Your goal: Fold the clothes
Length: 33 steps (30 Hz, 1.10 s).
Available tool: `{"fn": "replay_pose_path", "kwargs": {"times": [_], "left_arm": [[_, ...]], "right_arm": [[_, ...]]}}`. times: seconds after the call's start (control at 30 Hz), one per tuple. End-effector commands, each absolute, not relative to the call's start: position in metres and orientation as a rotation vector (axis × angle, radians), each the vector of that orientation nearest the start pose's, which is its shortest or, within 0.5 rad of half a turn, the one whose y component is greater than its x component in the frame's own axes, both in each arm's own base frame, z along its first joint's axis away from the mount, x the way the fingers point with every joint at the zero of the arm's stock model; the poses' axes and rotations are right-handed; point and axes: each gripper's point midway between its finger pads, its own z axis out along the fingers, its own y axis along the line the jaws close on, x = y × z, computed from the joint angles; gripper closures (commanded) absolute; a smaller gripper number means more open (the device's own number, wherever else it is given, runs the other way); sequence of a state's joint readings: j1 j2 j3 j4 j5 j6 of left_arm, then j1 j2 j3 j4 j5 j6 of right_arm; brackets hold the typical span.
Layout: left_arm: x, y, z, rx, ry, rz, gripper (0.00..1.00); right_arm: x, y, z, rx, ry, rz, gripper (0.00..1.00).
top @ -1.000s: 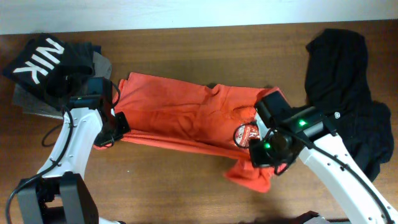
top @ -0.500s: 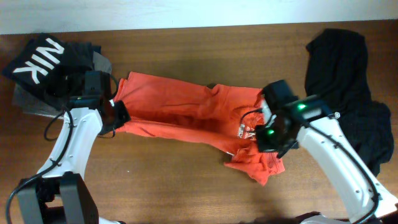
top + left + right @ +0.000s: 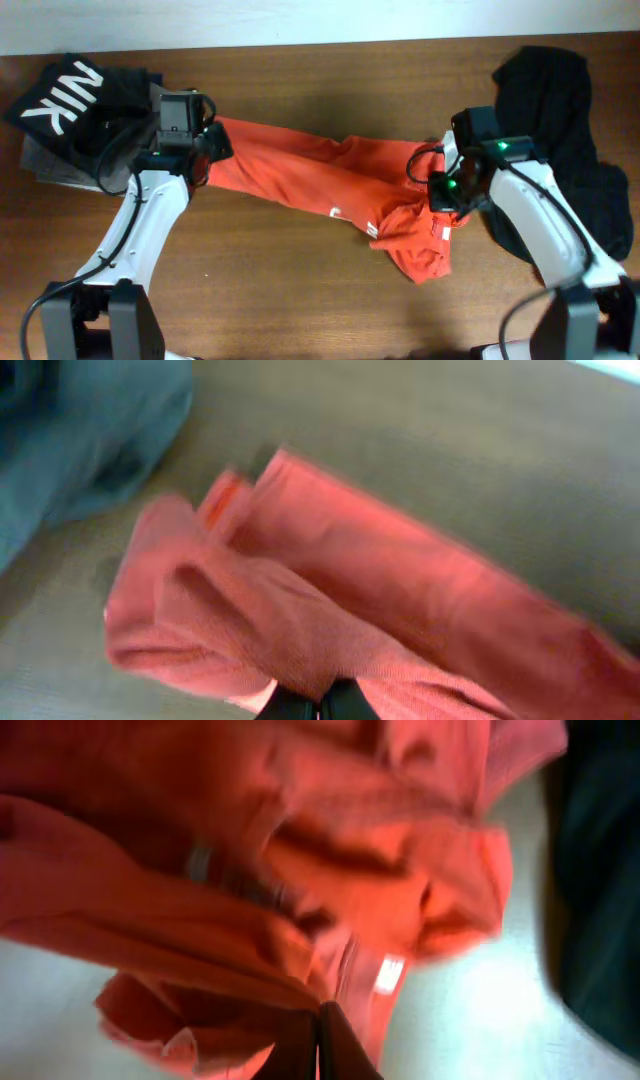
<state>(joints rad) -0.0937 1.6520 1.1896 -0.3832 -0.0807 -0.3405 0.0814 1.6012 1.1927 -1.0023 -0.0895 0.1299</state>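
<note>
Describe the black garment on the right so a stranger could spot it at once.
On the wooden table, look past the red T-shirt stretched across the middle to the right end. A black garment lies crumpled there, from near the back edge toward the front. Unlike the black top at the left end, it shows no big white letters.

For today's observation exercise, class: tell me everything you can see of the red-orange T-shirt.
The T-shirt is red-orange soft knit, with bits of white print showing. It is bunched into a long creased band, stretched across the wooden table between the left gripper and the right gripper, both shut on its fabric. The end by the right gripper sags in a crumpled heap.
</note>
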Motion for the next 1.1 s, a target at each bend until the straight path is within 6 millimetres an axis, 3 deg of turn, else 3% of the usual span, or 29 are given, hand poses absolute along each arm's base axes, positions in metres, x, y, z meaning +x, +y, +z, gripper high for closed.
{"fn": "replay_pose_path", "kwargs": {"times": [0.0, 0.1, 0.4, 0.43, 0.53, 0.7, 0.8, 0.93, 1.07], "left_arm": [[0.468, -0.016, 0.148, -0.341, 2.318, -0.002, 0.99], [0.475, -0.022, 0.137, -0.329, 2.32, -0.007, 0.99], [0.48, -0.028, 0.086, -0.318, 2.413, -0.012, 0.99], [0.481, -0.029, 0.082, -0.316, 2.419, -0.014, 0.99], [0.48, -0.032, 0.078, -0.309, 2.43, -0.013, 0.99], [0.48, -0.034, 0.078, -0.303, 2.431, -0.015, 0.99], [0.479, -0.034, 0.077, -0.303, 2.435, -0.013, 0.99], [0.479, -0.035, 0.077, -0.301, 2.437, -0.013, 0.99], [0.476, -0.034, 0.075, -0.301, 2.448, -0.009, 0.99]], "right_arm": [[0.325, 0.015, 0.073, 0.103, 2.997, 0.027, 0.96], [0.336, 0.006, 0.066, 0.147, 2.978, 0.026, 0.96], [0.342, -0.008, 0.073, 0.191, 2.952, 0.088, 0.96], [0.341, -0.008, 0.073, 0.19, 2.956, 0.092, 0.94], [0.337, -0.004, 0.075, 0.19, 2.976, 0.124, 0.69], [0.333, 0.02, 0.105, 0.052, 2.952, 0.222, 0.52], [0.322, 0.047, 0.12, -0.146, 2.945, 0.223, 0.4], [0.302, 0.079, 0.109, -0.339, 2.996, 0.199, 0.39], [0.281, 0.094, 0.087, -0.429, 3.05, 0.086, 0.4]]}}
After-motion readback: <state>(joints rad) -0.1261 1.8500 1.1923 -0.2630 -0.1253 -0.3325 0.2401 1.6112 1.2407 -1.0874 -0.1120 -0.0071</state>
